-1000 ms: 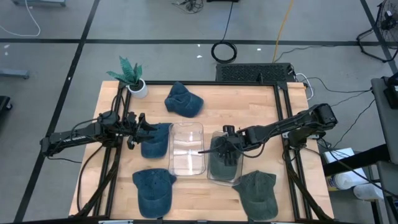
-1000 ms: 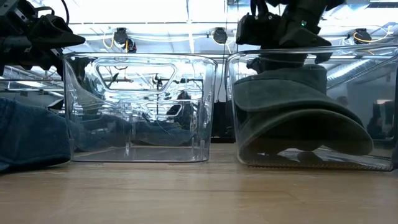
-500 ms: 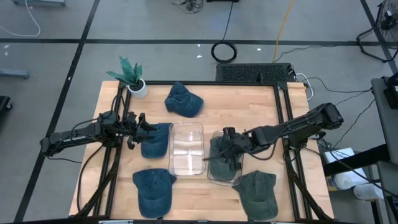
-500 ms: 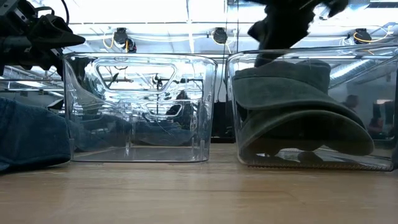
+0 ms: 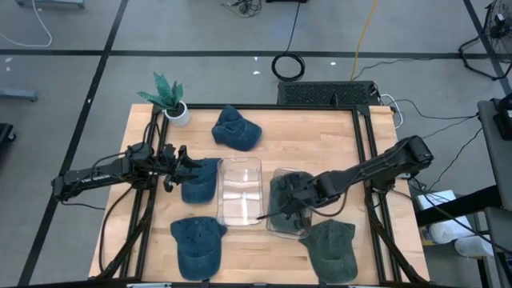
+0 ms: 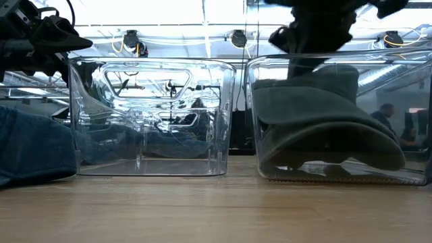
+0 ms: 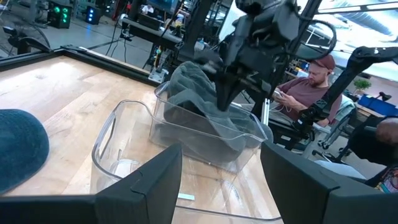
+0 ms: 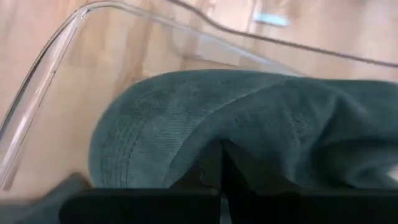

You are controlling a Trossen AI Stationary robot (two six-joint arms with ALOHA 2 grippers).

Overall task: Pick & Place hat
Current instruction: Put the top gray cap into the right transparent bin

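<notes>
Right end effector (image 5: 290,202) is sitting down in the right clear bin (image 5: 279,228), fingers closed together, pinching a fold of the green hat (image 6: 324,121) inside it. Left end effector (image 5: 178,162) is hovering spread open, holding nothing, beside a blue hat (image 5: 200,179) on the surface (image 5: 312,140). Risk: fabric snagging on lift, dragging hat or bin.

A grey-green hat (image 5: 285,200) sits crumpled inside the right clear bin (image 5: 276,226), brim curved down against the bottom, while the left bin (image 5: 240,190) beside it holds no hat and four more hats lie on the table.
</notes>
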